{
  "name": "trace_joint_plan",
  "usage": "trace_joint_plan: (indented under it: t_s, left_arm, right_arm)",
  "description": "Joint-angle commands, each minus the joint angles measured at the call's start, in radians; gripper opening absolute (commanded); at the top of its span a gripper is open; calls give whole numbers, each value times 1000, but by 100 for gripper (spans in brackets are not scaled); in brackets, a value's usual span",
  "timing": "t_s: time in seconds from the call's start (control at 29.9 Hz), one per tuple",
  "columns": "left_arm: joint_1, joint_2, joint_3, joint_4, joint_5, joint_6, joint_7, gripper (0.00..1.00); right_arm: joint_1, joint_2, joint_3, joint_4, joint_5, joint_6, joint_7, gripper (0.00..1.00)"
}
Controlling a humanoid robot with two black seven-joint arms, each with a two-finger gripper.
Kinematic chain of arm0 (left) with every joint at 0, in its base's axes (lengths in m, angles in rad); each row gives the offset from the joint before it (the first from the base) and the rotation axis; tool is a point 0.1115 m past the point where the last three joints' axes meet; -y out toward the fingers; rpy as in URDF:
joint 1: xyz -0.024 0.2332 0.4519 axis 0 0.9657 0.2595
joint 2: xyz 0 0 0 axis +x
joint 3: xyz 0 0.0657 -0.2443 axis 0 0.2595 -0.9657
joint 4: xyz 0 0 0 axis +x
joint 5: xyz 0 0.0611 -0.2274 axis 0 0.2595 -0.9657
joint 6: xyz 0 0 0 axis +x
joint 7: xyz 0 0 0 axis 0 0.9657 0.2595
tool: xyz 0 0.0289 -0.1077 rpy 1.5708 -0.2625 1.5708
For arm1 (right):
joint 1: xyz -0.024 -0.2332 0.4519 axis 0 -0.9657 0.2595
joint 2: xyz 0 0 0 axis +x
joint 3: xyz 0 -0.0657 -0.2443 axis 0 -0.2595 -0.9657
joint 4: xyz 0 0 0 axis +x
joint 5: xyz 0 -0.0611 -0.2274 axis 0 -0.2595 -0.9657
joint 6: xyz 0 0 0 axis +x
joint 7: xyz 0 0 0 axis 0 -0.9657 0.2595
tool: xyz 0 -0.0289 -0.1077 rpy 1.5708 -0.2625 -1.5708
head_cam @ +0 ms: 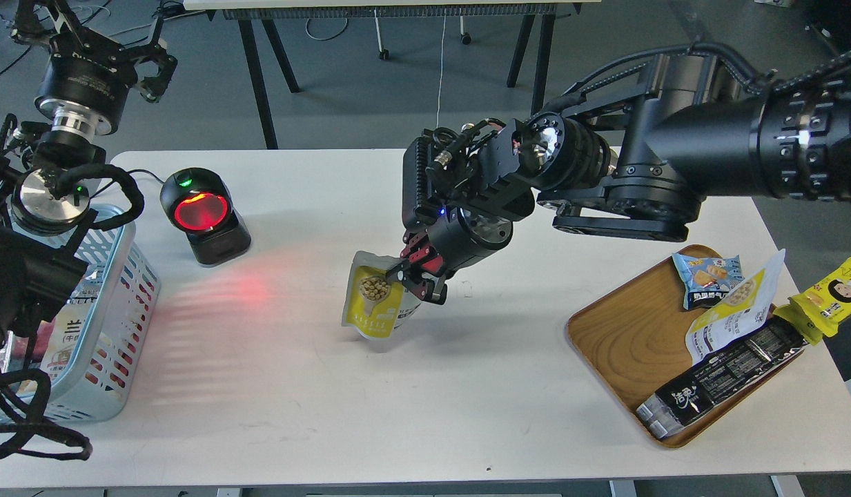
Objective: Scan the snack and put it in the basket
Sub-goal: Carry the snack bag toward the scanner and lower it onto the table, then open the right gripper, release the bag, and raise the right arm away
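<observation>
The right gripper (417,276) is clamped on the upper right edge of the snack (374,304), which hangs upright below it over the white table (425,386), yellow front toward the camera. To the gripper's left stands the scanner (202,215) with its red window lit and a red glow on the table between them, and farther left at the table's edge is the basket (114,331), with the left gripper (156,65) raised high above and behind it, wide open and empty. Well to the gripper's right lies a wooden tray (625,331) holding a blue packet (708,278), a white-and-yellow pouch (736,310) and a long black packet (722,376), with a yellow packet (829,297) just past the tray's right edge.
</observation>
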Motion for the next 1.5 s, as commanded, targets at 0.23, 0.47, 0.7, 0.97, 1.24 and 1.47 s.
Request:
trace_joint_plan:
  t_s: [0.23, 0.47, 0.7, 0.97, 1.24, 1.47]
  left_arm:
    - [8, -1, 0, -6, 0, 0, -1, 100]
    - [8, 1, 2, -6, 0, 0, 0, 100]
    - [8, -4, 8, -8, 0, 0, 0, 100]
    - [5, 9, 12, -8, 3, 0, 9, 100]
    - [-6, 30, 34, -14, 32, 0, 60, 100]
    - [-66, 126, 77, -97, 115, 0, 81, 94]
  right_arm:
    - [0, 7, 0, -5, 2, 0, 0, 11]
    - [55, -65, 14, 84, 10, 0, 0, 42]
    - [98, -188, 37, 158, 25, -2, 0, 49]
    - [96, -378, 200, 179, 232, 11, 0, 97]
    - [-11, -590, 398, 152, 554, 64, 0, 98]
    - [-192, -682, 551, 23, 916, 116, 0, 99]
